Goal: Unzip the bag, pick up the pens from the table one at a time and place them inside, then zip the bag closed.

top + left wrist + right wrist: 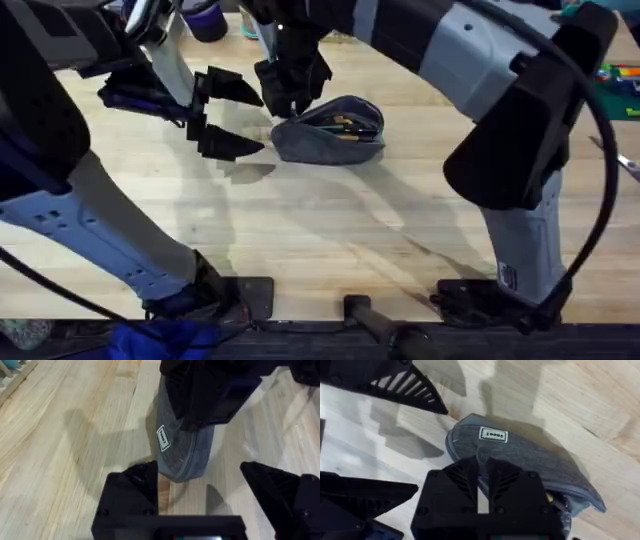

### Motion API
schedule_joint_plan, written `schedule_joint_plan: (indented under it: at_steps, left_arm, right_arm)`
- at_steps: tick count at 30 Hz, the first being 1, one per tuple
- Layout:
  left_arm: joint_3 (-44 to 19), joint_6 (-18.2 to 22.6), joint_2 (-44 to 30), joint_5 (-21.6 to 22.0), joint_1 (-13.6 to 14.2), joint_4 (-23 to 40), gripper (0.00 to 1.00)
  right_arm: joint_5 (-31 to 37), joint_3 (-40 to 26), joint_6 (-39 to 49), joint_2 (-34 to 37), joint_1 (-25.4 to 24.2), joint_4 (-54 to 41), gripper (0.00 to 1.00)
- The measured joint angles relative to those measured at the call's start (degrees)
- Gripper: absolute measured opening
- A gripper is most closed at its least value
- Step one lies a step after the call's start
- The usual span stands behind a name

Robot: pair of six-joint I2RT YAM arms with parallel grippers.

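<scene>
Now the soft, floppy bag (330,132) lies near the table's (330,230) middle with pens (350,124) inside, the right gripper (482,472) pinched shut at its zipper end, the left gripper (222,115) wide open and empty beside it.

green mat (618,95) at far right edge | dark blue cup (205,20) at far edge | blue cloth (150,340) near front edge
</scene>
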State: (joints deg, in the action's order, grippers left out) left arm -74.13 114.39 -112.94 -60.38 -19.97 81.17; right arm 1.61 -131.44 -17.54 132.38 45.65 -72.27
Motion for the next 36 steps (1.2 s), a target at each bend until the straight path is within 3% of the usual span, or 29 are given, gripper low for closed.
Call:
schedule_joint_plan:
  at_steps: [4,17,36]
  left_arm:
    - [0.0,0.0,0.0,0.0,0.0,0.0,0.993]
    - [0.0,0.0,0.0,0.0,0.0,0.0,0.993]
    - [0.0,0.0,0.0,0.0,0.0,0.0,0.994]
  right_arm:
    - [-0.2,0.0,0.0,0.0,0.0,0.0,0.034]
    - [-0.1,-0.2,0.0,0.0,0.0,0.0,0.029]
    - [1.2,-7.2,0.0,0.0,0.3,-4.6,0.029]
